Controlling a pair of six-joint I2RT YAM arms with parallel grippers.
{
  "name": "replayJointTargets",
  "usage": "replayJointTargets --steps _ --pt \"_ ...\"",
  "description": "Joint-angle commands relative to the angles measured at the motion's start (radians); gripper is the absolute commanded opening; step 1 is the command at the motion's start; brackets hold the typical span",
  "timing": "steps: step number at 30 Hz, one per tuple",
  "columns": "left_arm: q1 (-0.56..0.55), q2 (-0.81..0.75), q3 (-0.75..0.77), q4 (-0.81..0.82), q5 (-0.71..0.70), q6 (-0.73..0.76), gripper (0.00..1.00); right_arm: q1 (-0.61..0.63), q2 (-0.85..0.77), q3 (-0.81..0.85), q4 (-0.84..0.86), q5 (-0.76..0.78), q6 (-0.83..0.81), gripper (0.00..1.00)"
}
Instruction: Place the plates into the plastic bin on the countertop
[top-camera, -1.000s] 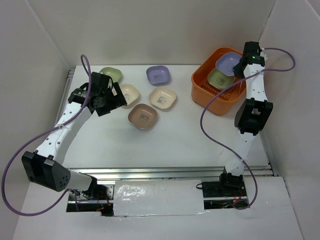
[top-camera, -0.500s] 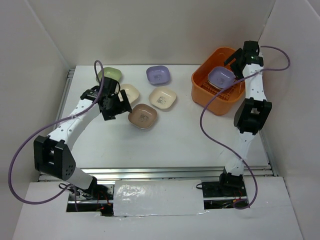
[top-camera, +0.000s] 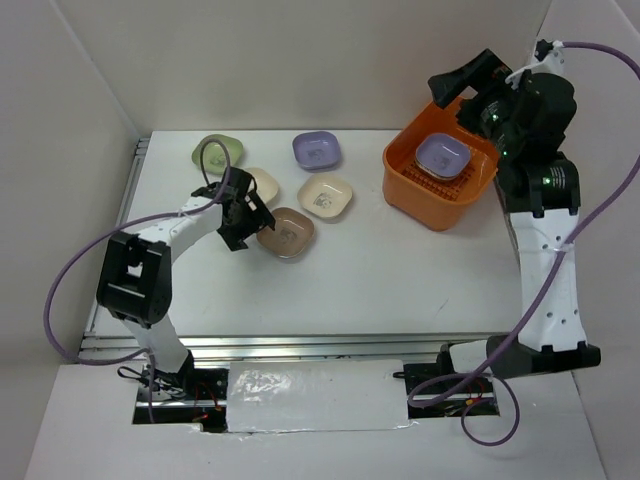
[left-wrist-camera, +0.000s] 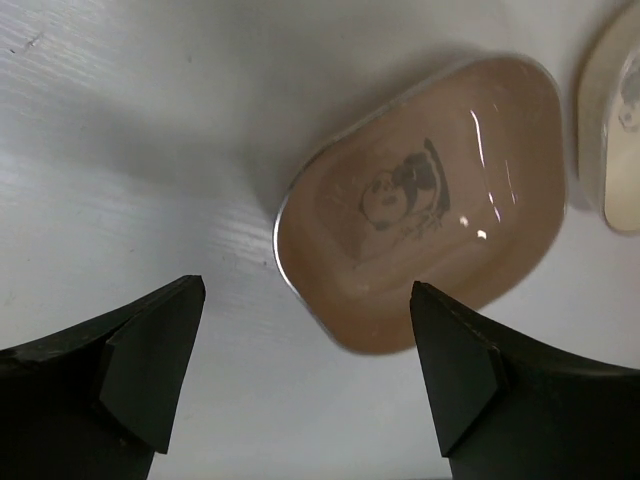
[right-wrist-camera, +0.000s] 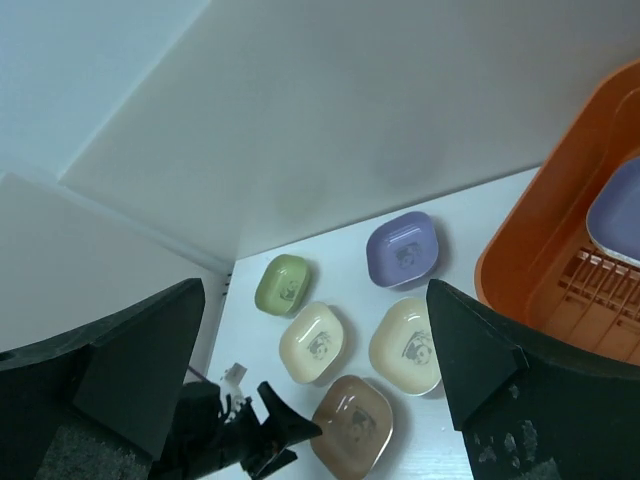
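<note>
On the white countertop (top-camera: 380, 280) lie a green plate (top-camera: 219, 152), a lilac one (top-camera: 317, 150), two cream ones (top-camera: 326, 196) and a brown one (top-camera: 285, 232). My left gripper (top-camera: 245, 220) hovers open at the brown plate's left rim. In the left wrist view that plate (left-wrist-camera: 420, 200) lies just beyond the open fingers (left-wrist-camera: 305, 300), untouched. The orange plastic bin (top-camera: 408, 200) holds a lilac plate (top-camera: 443, 153). My right gripper (top-camera: 470, 85) hangs open and empty above the bin's far side; its own view (right-wrist-camera: 315, 290) looks down on the loose plates and the bin (right-wrist-camera: 540, 230).
White walls close in the back and both sides. A metal rail (top-camera: 320, 345) runs along the countertop's front edge. Purple cables loop from both arms. The second cream plate (top-camera: 262, 183) lies partly under my left wrist.
My right gripper opened, left the lilac plate in the bin and rose up and back. My left gripper moved right and down to the brown plate, staying open.
</note>
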Motion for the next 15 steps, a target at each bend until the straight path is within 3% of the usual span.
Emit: replayJointTargets --steps 1,5,9,10,12,14,15 --pt "-0.012 0.058 0.061 -0.002 -0.106 -0.090 0.93 0.024 0.044 -0.090 -0.010 -0.031 -0.013 1.00" --pt "-0.014 0.142 0.059 -0.005 -0.135 -0.114 0.79 0.056 0.034 -0.072 -0.050 -0.028 -0.026 1.00" --pt "-0.016 0.179 0.036 0.007 -0.129 -0.123 0.49 0.085 0.020 -0.078 -0.053 -0.026 -0.029 1.00" --pt "-0.020 0.179 0.029 0.006 -0.139 -0.125 0.33 0.091 0.017 -0.082 -0.047 -0.025 -0.029 1.00" --pt "-0.029 0.164 0.001 -0.002 -0.161 -0.125 0.13 0.119 0.017 -0.118 -0.029 -0.022 -0.040 1.00" --pt "-0.042 0.132 -0.010 -0.026 -0.187 -0.130 0.00 0.140 0.023 -0.165 0.005 -0.037 -0.050 1.00" --pt "-0.048 0.113 -0.011 -0.048 -0.195 -0.128 0.00 0.171 0.029 -0.185 0.022 -0.048 -0.061 1.00"
